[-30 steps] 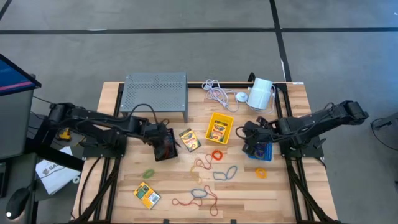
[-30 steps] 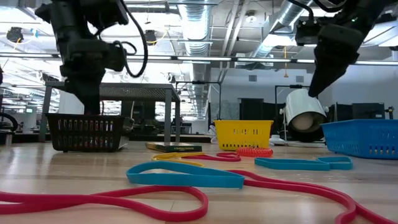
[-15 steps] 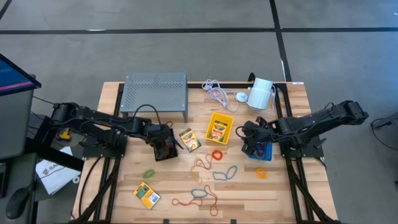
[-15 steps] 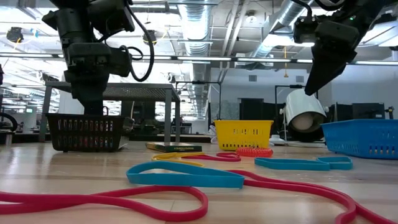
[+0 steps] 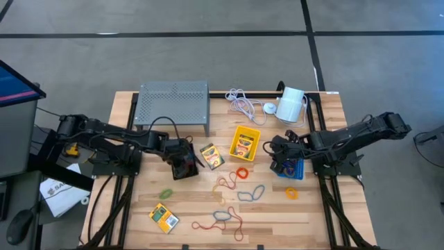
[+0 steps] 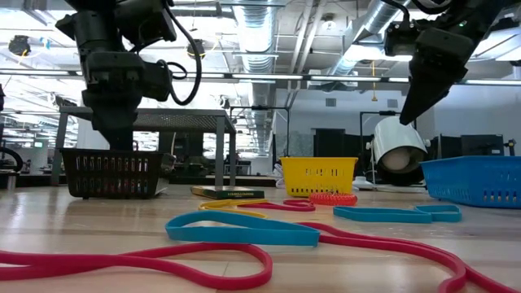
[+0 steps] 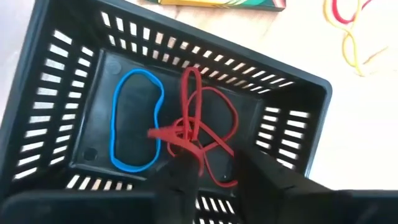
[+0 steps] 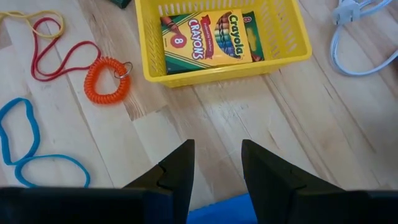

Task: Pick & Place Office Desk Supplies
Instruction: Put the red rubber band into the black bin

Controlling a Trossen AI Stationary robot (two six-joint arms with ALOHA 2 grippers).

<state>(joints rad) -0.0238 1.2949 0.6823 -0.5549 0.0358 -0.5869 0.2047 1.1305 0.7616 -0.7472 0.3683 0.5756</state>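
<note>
— Rubber bands first: where's the left claw (image 7: 214, 180)?
— Over the black bin (image 7: 296, 106), fingers apart, a red band (image 7: 199, 134) between the tips; a blue band (image 7: 134, 121) lies beside it.
— And the right claw (image 8: 217, 165)?
— Spread, empty, above the bench (image 8: 205, 118) near the yellow bin (image 8: 149, 50) holding a crayon box (image 8: 205, 38).
</note>
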